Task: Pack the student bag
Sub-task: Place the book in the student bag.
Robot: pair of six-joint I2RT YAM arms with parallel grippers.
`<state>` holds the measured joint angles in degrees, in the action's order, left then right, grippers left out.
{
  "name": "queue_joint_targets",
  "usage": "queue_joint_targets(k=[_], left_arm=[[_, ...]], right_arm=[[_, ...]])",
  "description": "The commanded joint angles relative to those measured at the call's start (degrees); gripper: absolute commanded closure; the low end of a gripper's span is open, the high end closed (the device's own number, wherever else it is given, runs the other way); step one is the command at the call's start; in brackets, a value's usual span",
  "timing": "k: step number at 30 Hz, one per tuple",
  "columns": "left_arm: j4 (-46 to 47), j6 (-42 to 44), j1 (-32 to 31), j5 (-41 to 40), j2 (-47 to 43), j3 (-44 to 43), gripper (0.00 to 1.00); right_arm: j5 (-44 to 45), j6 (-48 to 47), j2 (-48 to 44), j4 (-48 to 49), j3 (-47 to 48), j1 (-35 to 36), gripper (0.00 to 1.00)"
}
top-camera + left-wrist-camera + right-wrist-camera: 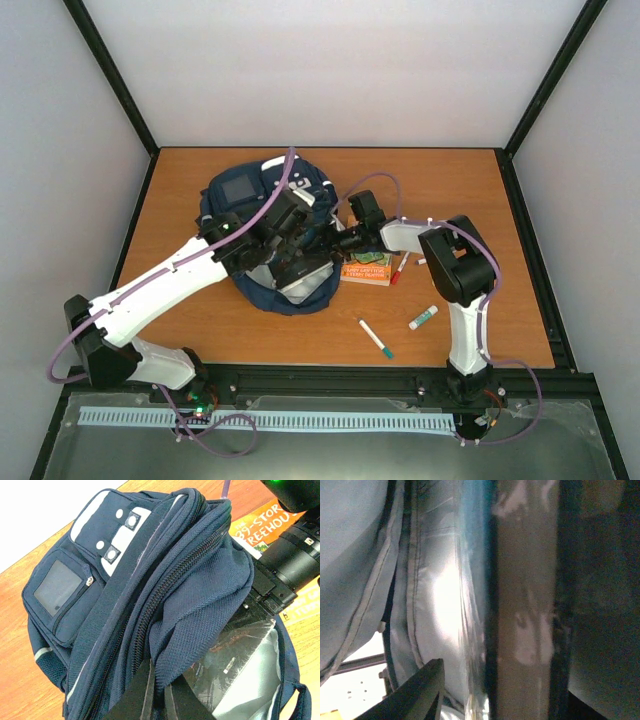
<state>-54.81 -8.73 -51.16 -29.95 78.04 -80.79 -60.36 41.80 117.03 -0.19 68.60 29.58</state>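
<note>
The student bag [236, 190] lies left of centre on the desk [460, 200], its mouth open. The left gripper [159, 679] is clamped on the bag's navy flap. The right gripper [322, 246] reaches inside the opening; its jaws are open, but I cannot tell just how far or whether they are moving.

Student bag [190, 605] navy w/ white stripes; book [367, 268] orange; table [450, 200] orange-brown wood.
</note>
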Motion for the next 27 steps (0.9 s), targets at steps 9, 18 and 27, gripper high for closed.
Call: queue_joint_targets(k=[9,18,27], left_arm=[[4.78,-0.38,0.17,-0.56,-3.07,-0.58,0.99],[5.36,-1.87,0.18,0.85,-5.09,0.77,0.99],[7.85,-3.38,0.18,-1.05,-7.51,5.69,0.99]], right_arm=[[5.82,-10.17,-8.58,-9.45,-2.85,-0.35,0.35],[15.09,-21.12,-15.99,-20.67,-2.40,-0.32,0.30],[15.25,-30.26,-28.11,-21.45,-6.10,0.20,0.29]])
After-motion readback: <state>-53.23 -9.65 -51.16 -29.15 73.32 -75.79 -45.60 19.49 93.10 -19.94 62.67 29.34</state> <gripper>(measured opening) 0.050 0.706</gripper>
